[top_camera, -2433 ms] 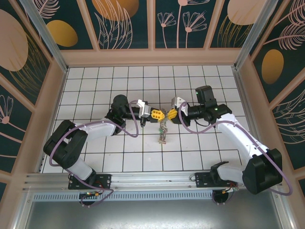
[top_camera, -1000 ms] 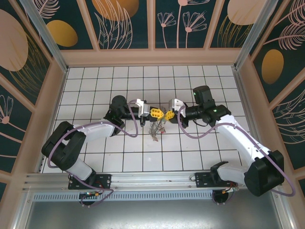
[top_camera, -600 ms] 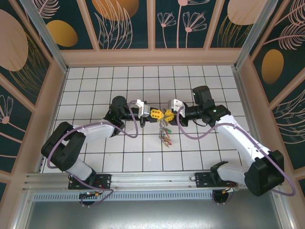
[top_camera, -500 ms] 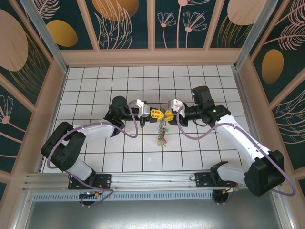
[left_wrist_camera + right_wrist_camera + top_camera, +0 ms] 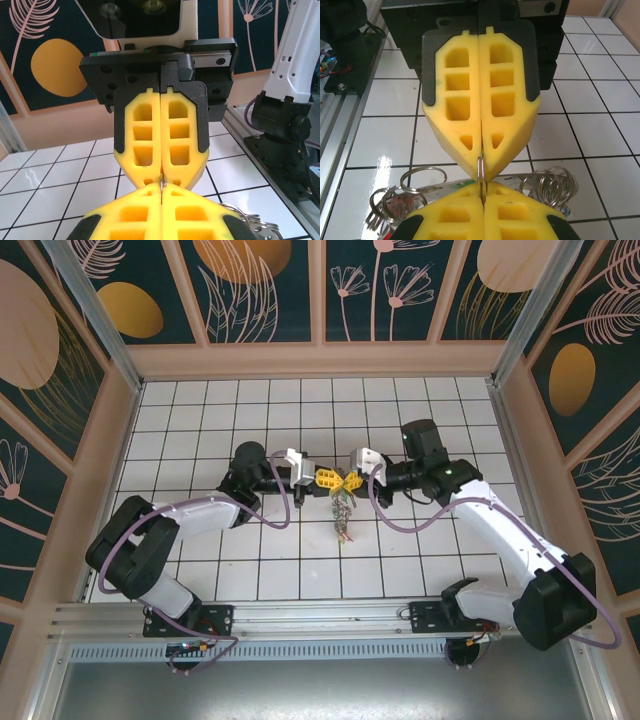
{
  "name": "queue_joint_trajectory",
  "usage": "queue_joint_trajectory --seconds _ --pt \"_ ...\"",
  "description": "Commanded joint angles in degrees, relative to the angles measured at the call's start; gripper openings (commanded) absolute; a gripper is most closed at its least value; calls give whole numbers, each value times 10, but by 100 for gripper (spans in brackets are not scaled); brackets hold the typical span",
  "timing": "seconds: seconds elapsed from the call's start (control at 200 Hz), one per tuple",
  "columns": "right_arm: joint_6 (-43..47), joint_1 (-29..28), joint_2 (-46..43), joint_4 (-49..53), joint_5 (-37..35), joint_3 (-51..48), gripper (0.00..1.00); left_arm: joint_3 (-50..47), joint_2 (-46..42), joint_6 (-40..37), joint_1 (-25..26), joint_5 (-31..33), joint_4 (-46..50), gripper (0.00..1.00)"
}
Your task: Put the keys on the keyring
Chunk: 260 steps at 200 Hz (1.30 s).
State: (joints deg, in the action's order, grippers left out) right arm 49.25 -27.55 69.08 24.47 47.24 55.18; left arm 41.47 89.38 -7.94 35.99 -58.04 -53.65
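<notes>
Careful: your left tool (image 5: pixel 330 479) and right tool (image 5: pixel 350 481) meet tip to tip above the worktop (image 5: pixel 300 570). Both are closed tight, each pinching the edge of the thin wire keyring (image 5: pixel 481 173) between its yellow pads. The keys (image 5: pixel 345 518) hang in a bunch just below that meeting point. I judge the grip slim: if either tool twists or pulls away, the wire could slip out and the whole bunch would drop.
</notes>
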Motion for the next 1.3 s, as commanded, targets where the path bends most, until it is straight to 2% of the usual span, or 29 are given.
queue_joint_trajectory --seconds 0.0,0.02,0.035,0.06,0.14,0.2,0.42,0.596,0.761,0.956,1.036,1.201,1.266,1.296 --pt "17 -6 8 26 -25 30 0 26 -34 -67 3 -3 111 13" --pt "17 -6 9 31 -32 32 0 35 -37 -83 4 -8 146 15" --pt "18 -6 9 34 -37 33 0 41 -39 -99 4 -11 171 21" --pt "20 -6 10 39 -43 35 0 51 -41 -122 4 -13 216 25" --pt "21 -7 12 49 -53 39 0 73 -42 -175 3 -18 313 26" --pt "20 -7 16 51 -56 41 0 83 -39 -185 3 -9 346 26" --pt "21 -14 28 51 -65 49 0 104 -19 -174 4 11 359 25" --pt "22 -20 29 53 -72 53 0 116 -11 -169 3 54 371 26" --pt "19 -27 31 50 -78 54 0 121 -7 -155 4 48 372 26" --pt "15 -40 37 40 -117 56 0 121 -14 -142 4 19 370 25" --pt "12 -47 37 34 -118 56 0 120 -14 -136 4 18 370 22" --pt "12 -49 40 32 -122 56 0 121 -12 -125 4 12 368 9" --pt "11 -50 41 30 -120 56 0 124 -10 -124 4 8 371 0" --pt "10 -50 41 26 -118 56 0 127 -7 -127 4 6 378 0"
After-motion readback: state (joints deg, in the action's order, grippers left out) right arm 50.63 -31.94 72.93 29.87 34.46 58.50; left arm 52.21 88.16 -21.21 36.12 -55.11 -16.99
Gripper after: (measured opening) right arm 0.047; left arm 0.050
